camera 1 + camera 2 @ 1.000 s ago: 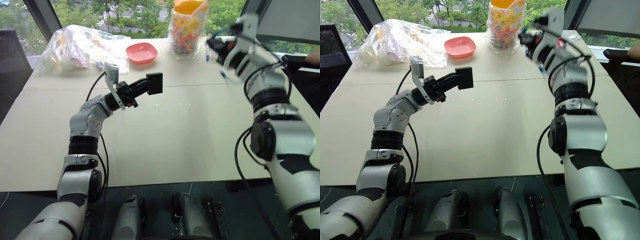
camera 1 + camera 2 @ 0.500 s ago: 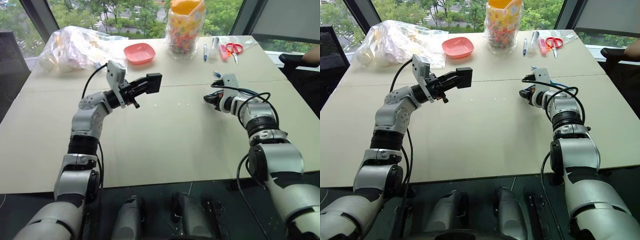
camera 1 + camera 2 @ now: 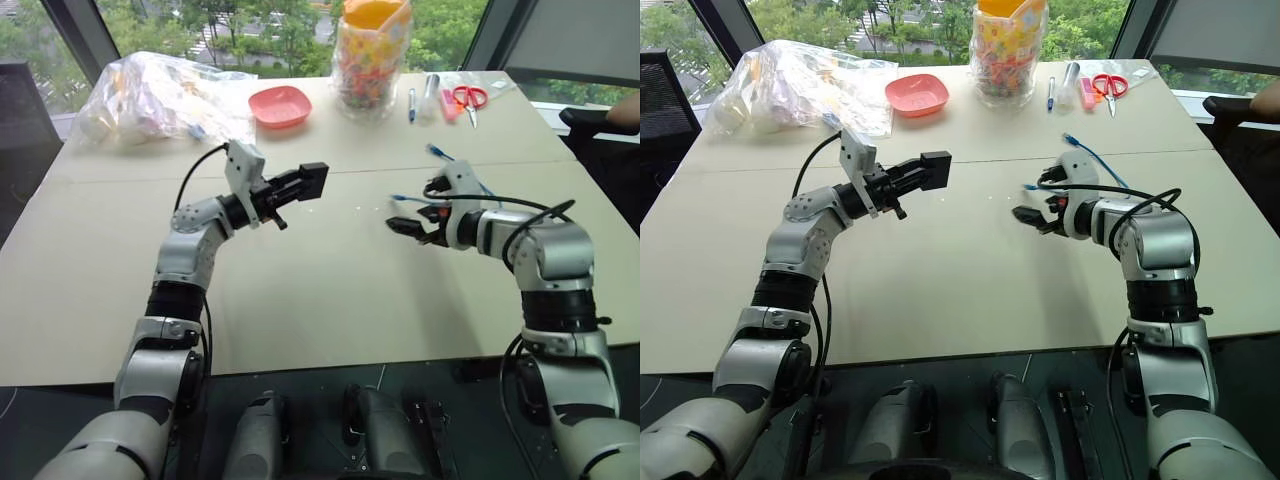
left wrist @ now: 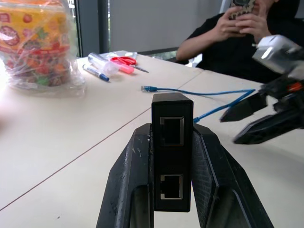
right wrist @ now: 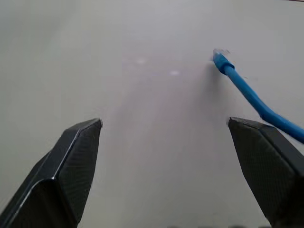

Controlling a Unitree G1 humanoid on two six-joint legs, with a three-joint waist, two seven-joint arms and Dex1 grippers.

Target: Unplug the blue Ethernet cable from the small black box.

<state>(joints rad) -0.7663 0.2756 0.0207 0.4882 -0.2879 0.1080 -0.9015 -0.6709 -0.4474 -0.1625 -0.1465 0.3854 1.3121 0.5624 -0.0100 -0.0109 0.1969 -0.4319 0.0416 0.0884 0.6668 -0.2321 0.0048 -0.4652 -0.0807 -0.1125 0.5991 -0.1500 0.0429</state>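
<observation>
My left gripper (image 3: 303, 186) is shut on the small black box (image 3: 313, 181) and holds it up over the table's middle. In the left wrist view the box (image 4: 172, 156) stands on edge between the fingers (image 4: 128, 180), and both of its ports face the camera with nothing in them. The blue Ethernet cable (image 3: 1092, 157) lies loose on the table to the right. One plug end (image 5: 220, 58) rests just ahead of my right gripper (image 5: 164, 124). That gripper (image 3: 405, 228) hovers low over the table, open and holding nothing.
Along the table's (image 3: 330, 290) far edge stand a candy jar (image 3: 372, 50), a pink bowl (image 3: 282, 105) and a filled plastic bag (image 3: 160, 95). Pens and red scissors (image 3: 465, 96) lie at the far right. A person (image 4: 237, 33) sits beyond the table's right side.
My right arm has swung down from high at the back to low over the table. Its gripper opened and let go of the blue cable. The left gripper sank slightly with the box.
</observation>
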